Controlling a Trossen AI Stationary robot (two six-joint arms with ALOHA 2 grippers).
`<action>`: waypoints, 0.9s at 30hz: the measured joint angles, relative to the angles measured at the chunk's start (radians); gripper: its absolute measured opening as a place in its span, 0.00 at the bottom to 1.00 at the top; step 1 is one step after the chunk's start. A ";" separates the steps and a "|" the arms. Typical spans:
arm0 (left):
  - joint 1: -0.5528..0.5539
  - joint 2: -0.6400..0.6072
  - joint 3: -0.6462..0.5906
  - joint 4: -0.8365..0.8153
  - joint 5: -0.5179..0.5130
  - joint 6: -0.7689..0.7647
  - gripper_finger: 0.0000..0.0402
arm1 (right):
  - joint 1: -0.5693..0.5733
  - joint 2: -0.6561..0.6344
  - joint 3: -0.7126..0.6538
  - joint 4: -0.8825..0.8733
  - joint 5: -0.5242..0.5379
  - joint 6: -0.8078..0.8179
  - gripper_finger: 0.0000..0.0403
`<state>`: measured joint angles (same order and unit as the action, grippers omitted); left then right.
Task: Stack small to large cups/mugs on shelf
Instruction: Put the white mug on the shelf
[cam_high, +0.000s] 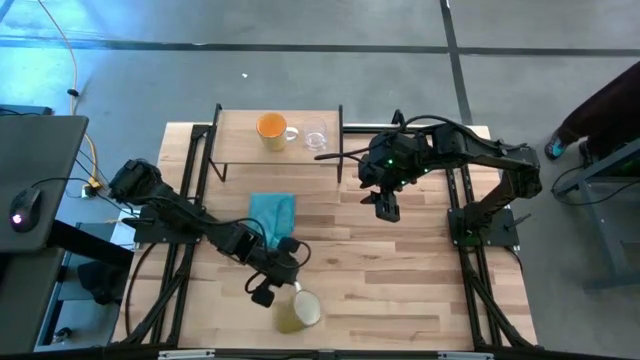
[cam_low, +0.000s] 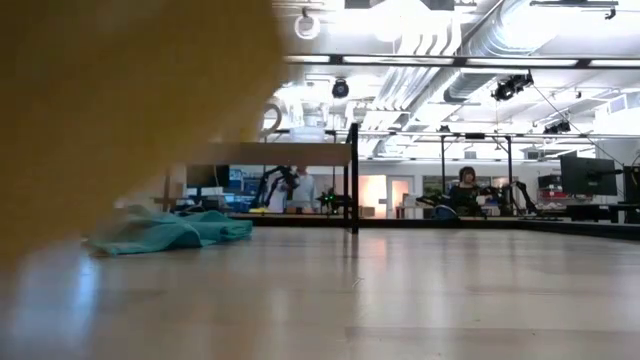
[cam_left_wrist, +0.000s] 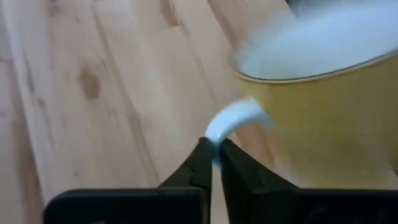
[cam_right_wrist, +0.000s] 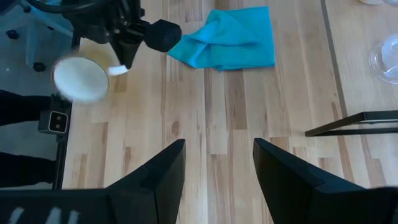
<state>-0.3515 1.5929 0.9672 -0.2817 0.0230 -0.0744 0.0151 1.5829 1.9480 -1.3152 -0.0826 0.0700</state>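
A cream-white mug (cam_high: 298, 312) with a yellowish outside sits near the table's front edge and fills the low view's left as a blur (cam_low: 120, 120). My left gripper (cam_high: 287, 281) is at its far side, shut on its handle. An orange mug (cam_high: 272, 128) and a clear glass cup (cam_high: 316, 137) stand on the light-wood shelf (cam_high: 235, 150) at the back. My right gripper (cam_high: 385, 205) hangs open above the table right of the shelf, with nothing between its fingers (cam_right_wrist: 217, 174). My left gripper pinches the mug's white handle (cam_left_wrist: 225, 122) between its two fingers, which lie across the handle's loop. The fingers slant downward from the table's far left. The mug looks tilted, its mouth (cam_right_wrist: 81, 78) turned up and toward the right. Whether its base touches the table I cannot tell.
A teal cloth (cam_high: 272, 215) lies crumpled on the planks between the shelf and the left gripper. The shelf's black frame legs (cam_right_wrist: 354, 121) stand at its corners. Bare tabletop stretches across the middle and right (cam_high: 400, 280). A person sits far off in the room (cam_low: 466, 190).
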 joint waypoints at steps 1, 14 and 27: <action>0.000 0.000 0.000 -0.008 0.008 0.006 0.00 | 0.000 0.000 0.000 0.000 0.000 0.000 0.45; -0.004 -0.002 0.000 -0.013 0.025 0.006 0.01 | 0.001 0.000 0.000 -0.001 0.000 0.001 0.45; 0.013 -0.013 0.000 -0.204 0.070 0.015 0.02 | 0.001 0.000 0.000 -0.001 0.000 -0.025 0.45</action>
<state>-0.3383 1.5799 0.9672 -0.4860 0.0933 -0.0597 0.0162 1.5829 1.9480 -1.3159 -0.0822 0.0449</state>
